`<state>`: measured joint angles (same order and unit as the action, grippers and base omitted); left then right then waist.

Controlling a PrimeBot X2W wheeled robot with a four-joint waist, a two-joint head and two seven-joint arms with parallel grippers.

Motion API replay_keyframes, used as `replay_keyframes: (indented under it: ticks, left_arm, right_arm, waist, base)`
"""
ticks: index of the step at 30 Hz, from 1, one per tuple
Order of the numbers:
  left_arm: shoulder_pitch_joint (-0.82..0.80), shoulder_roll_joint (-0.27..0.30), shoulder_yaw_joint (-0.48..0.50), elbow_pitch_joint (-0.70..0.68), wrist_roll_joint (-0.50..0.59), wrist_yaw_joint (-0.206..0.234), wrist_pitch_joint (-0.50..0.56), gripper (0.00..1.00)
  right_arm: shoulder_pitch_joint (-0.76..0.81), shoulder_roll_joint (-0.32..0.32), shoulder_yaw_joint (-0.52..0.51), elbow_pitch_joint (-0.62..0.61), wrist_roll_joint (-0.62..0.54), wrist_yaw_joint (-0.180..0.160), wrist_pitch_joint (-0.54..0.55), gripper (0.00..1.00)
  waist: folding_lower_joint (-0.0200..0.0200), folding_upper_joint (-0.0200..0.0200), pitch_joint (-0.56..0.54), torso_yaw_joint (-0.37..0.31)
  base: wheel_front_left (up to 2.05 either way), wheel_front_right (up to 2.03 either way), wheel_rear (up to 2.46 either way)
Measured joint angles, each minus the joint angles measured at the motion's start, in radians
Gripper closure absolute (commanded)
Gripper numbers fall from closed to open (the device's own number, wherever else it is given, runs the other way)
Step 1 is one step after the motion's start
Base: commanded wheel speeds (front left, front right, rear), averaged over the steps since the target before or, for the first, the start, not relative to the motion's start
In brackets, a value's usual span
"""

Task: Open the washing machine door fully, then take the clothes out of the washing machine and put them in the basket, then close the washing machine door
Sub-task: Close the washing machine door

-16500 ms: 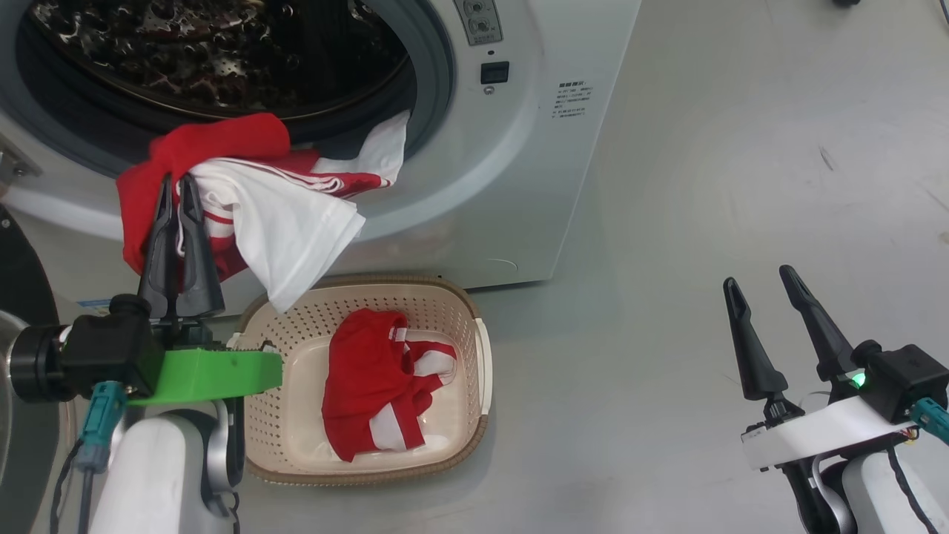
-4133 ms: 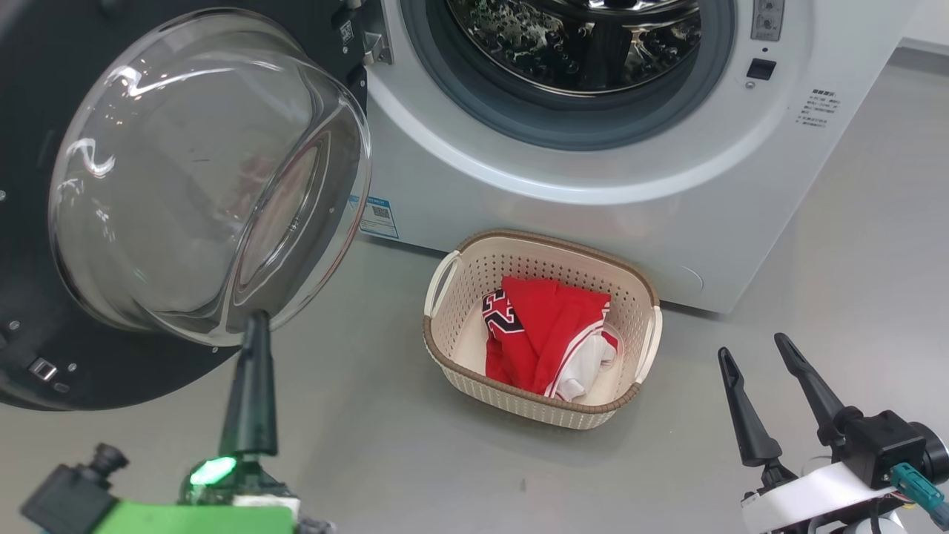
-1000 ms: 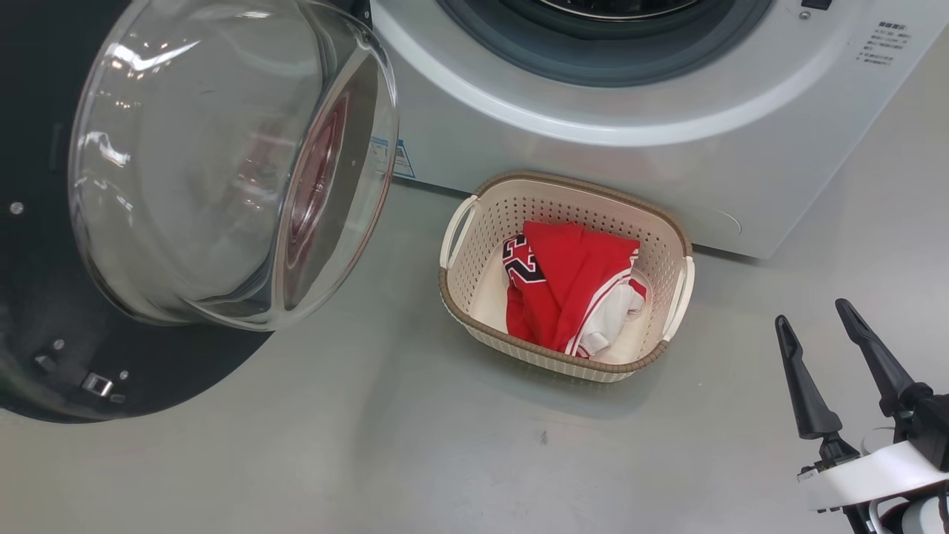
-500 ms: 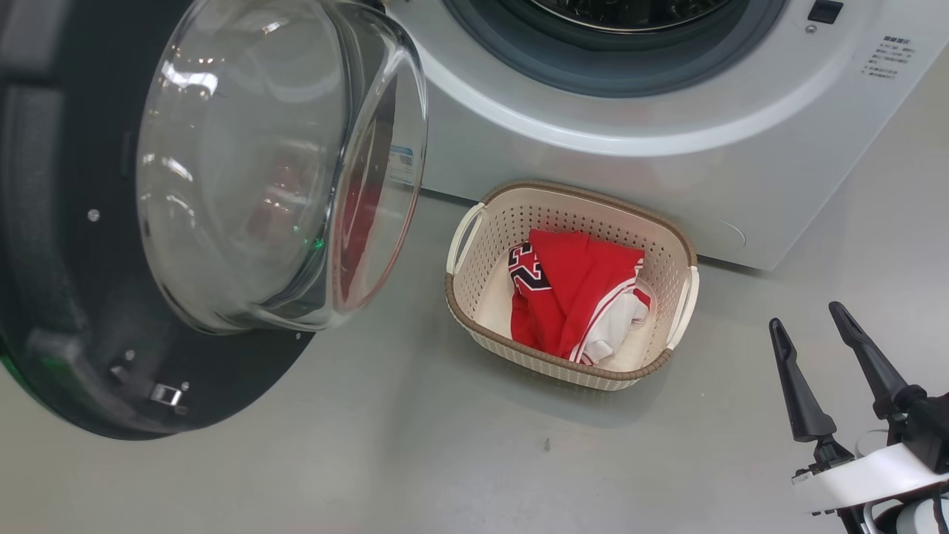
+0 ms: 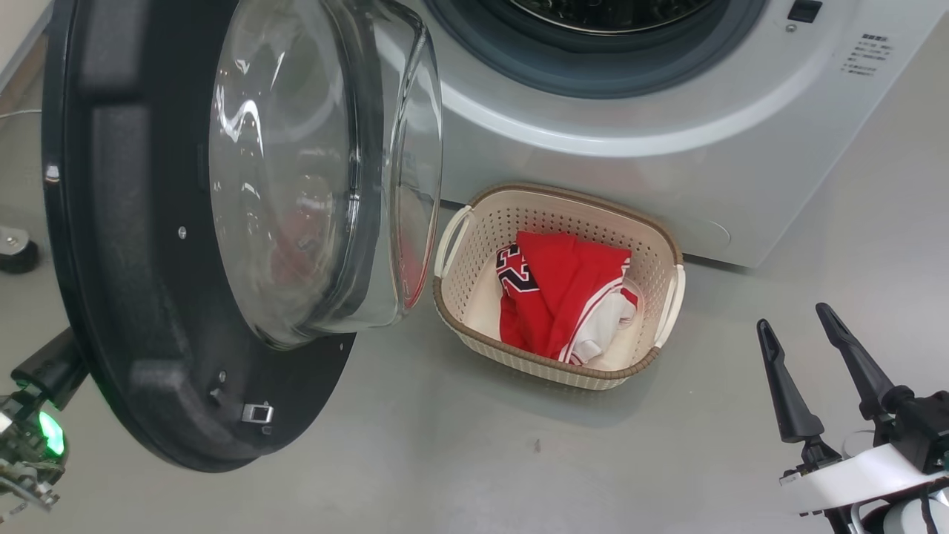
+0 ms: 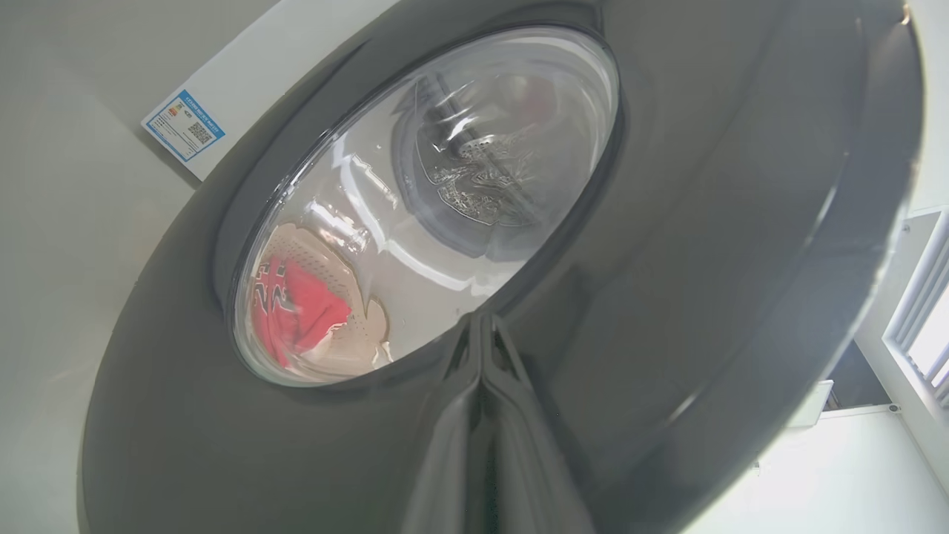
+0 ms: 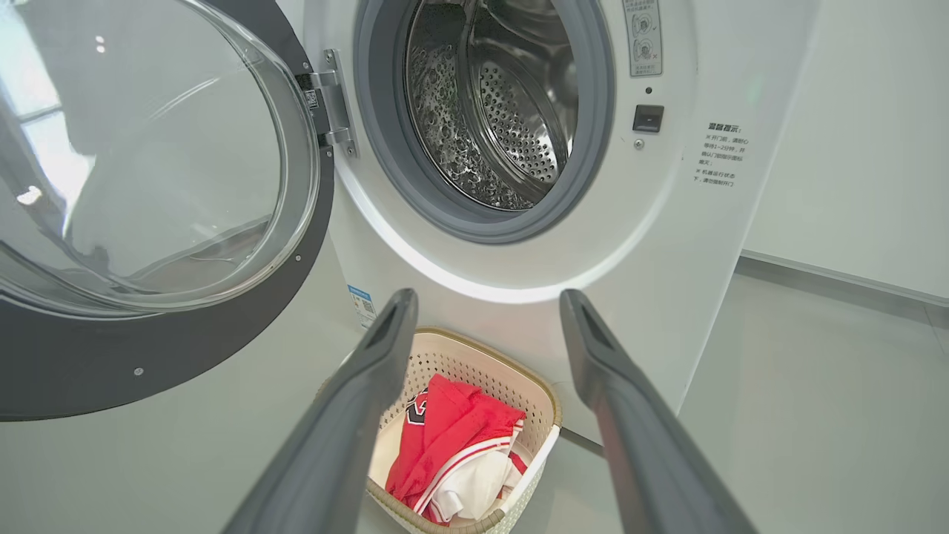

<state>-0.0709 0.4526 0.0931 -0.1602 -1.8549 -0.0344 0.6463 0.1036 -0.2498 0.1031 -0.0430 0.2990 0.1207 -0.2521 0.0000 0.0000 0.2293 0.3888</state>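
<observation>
Washing machine door [image 5: 133, 245] part-swung, standing out from the front of the washing machine [image 5: 593, 111], hinged left of its opening, glass bowl turned toward that opening, not latched. Clothes [image 5: 563, 297] red and white, number print showing, heaped in the basket [image 5: 556, 190] on the floor at the foot of the washing machine, below the opening and just beside the door's bowl. Drum [image 7: 497, 111] inside the washing machine bare in the right wrist view, nothing red in there. Judged step: the last one, closing the door; unloading looks done. Left gripper [image 6: 482, 326] on the side of the door away from the washing machine, fingers pressed together with nothing between, tips apparently against the glossy outer face just under the window. Right gripper [image 5: 793, 319] out in front of the washing machine toward its right corner, well apart from it, fingers spread wide, empty. Next move, by judgement: push the outer face round toward the opening until the latch catches; mind tips sliding on the gloss and the bowl sweeping close past the basket rim.
</observation>
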Motion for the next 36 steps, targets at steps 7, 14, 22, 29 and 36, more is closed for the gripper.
replay_keyframes:
  ticks: [7, 14, 22, 29, 36]
  left_arm:
    - [0.000, -0.010, -0.039, -0.044, 0.005, -0.010, 0.014, 1.00]
    - [0.000, -0.045, -0.080, -0.083, 0.017, -0.016, 0.017, 1.00]
    - [-0.012, -0.074, -0.111, -0.103, 0.024, -0.024, 0.017, 1.00]
    - [-0.041, -0.093, -0.145, -0.101, 0.039, -0.022, 0.002, 1.00]
    - [-0.090, -0.110, -0.178, -0.084, 0.081, -0.004, -0.009, 1.00]
  right_arm:
    - [-0.018, 0.014, 0.009, 0.000, 0.003, 0.000, 0.000, 0.00]
    - [-0.039, 0.031, 0.012, 0.012, 0.009, 0.000, 0.000, 0.00]
    - [-0.065, 0.049, 0.020, 0.023, 0.018, 0.000, 0.000, 0.00]
    - [-0.080, 0.065, 0.021, 0.050, 0.026, 0.000, 0.000, 0.00]
    - [-0.101, 0.081, 0.029, 0.066, 0.028, 0.000, 0.000, 0.00]
  waist:
    - [0.0000, 0.0000, 0.001, -0.037]
    - [0.0000, 0.0000, 0.007, -0.098]
    - [0.0000, 0.0000, 0.015, -0.174]
    - [0.0000, 0.0000, 0.024, -0.250]
    - [0.0000, 0.0000, 0.030, -0.327]
  base:
    - [0.00, 0.00, 0.00]
    - [0.00, 0.00, 0.00]
    - [0.00, 0.00, 0.00]
    - [0.00, 0.00, 0.00]
    - [0.00, 0.00, 0.00]
